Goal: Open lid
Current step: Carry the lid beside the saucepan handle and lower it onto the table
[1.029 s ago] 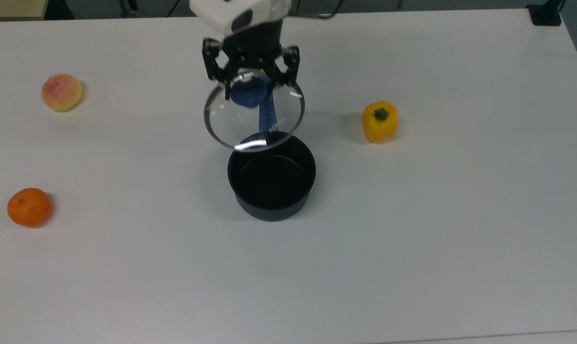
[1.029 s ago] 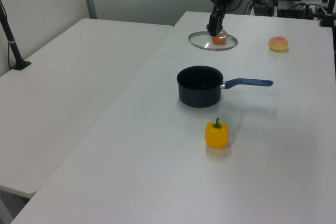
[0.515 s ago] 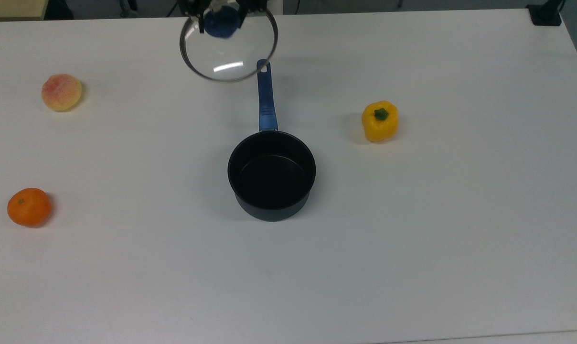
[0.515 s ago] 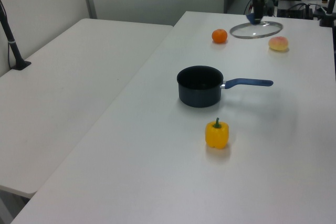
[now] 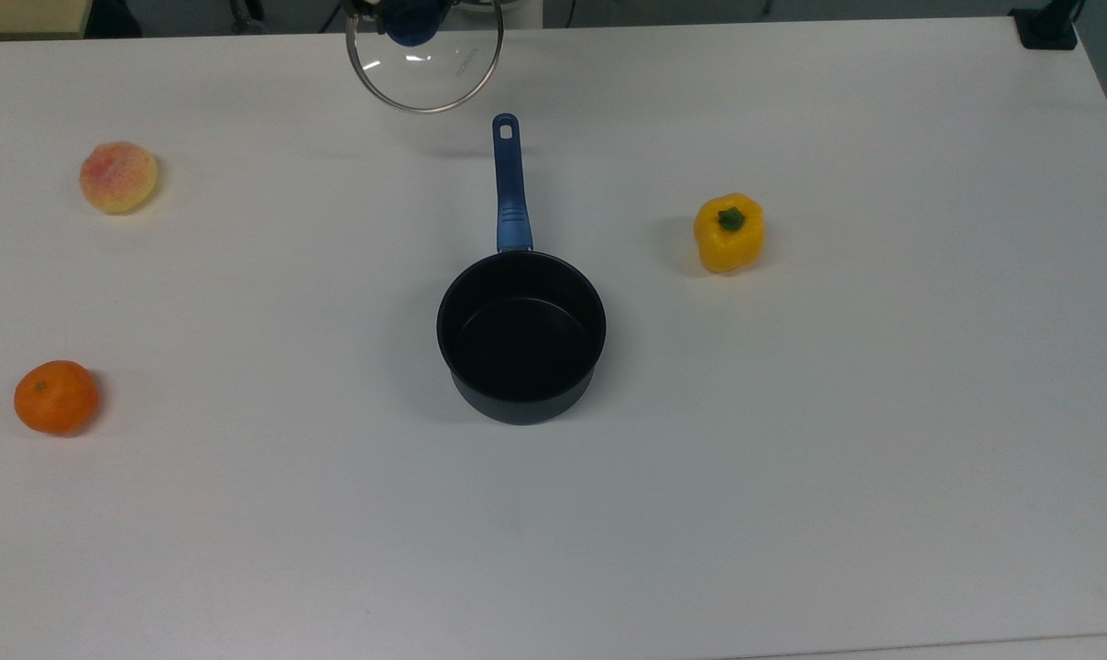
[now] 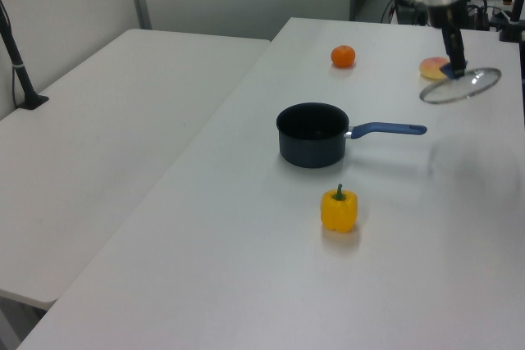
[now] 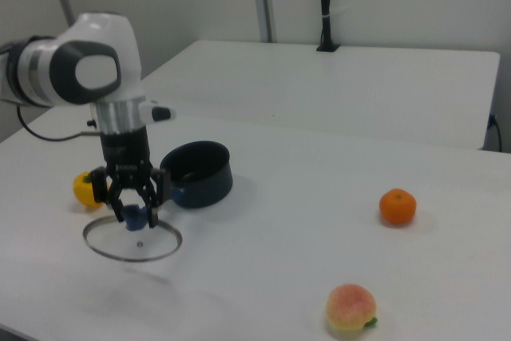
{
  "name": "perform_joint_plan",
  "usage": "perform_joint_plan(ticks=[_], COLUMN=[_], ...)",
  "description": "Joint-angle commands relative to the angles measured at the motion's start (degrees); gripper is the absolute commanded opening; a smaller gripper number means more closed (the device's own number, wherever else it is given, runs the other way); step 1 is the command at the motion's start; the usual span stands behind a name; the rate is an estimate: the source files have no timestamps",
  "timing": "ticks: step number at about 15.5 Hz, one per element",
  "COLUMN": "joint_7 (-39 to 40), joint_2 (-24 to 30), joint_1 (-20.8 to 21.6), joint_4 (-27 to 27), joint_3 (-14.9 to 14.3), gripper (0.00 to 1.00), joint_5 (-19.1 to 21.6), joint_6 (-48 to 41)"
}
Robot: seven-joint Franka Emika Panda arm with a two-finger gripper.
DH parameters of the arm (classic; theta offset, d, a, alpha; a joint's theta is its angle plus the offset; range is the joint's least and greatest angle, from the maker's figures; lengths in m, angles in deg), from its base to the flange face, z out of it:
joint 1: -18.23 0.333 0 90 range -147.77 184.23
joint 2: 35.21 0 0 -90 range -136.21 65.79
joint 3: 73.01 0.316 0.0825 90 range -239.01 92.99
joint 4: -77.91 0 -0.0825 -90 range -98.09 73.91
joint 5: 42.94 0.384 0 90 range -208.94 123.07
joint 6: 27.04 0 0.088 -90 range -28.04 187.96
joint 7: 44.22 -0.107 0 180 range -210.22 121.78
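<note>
In the right view, nearest the camera, a peach point(image 7: 350, 308) lay by the table's point(image 7: 319, 221) front edge, with an orange point(image 7: 398, 206) farther back. To the right view's left, the gripper point(image 7: 133, 215) pinched the blue knob of the glass lid point(image 7: 132, 240), holding it tilted and off the tabletop, near the table's edge. Behind it stood the black saucepan point(image 7: 198, 173), open, and a yellow pepper point(image 7: 84, 188) partly hidden by the arm. The top view showed what the right view hid: the pan's blue handle point(image 5: 508, 183) pointing toward the table's far edge, and the lid point(image 5: 424, 60) beside the handle's tip, clear of the pan point(image 5: 520, 336). The left view showed the lid point(image 6: 460, 85) slightly tilted beyond the handle's end, partly covering the peach point(image 6: 432, 66).
</note>
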Motion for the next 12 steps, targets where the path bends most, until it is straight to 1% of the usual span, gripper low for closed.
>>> perform_joint_plan(ticks=[1,3,5,10,12], joint_7=[0.4,-1.1,-2.2,-9.1,-10.8], joint_2=[2.0,1.6,-0.1,-3.8,-5.5], joint_1=[-0.4,-0.7,-0.8,-0.4,0.0], joint_4=[-8.3,-10.5,-10.7,-12.6,-12.7], joint_3=[-0.2,-0.2,-0.3,-0.2,-0.1], gripper=[0.0,0.0,0.0,0.0,0.0], joint_5=[-1.3,-1.4,-1.5,-2.6,-3.4], joint_6=[7.6,10.9,14.0,25.0,26.9])
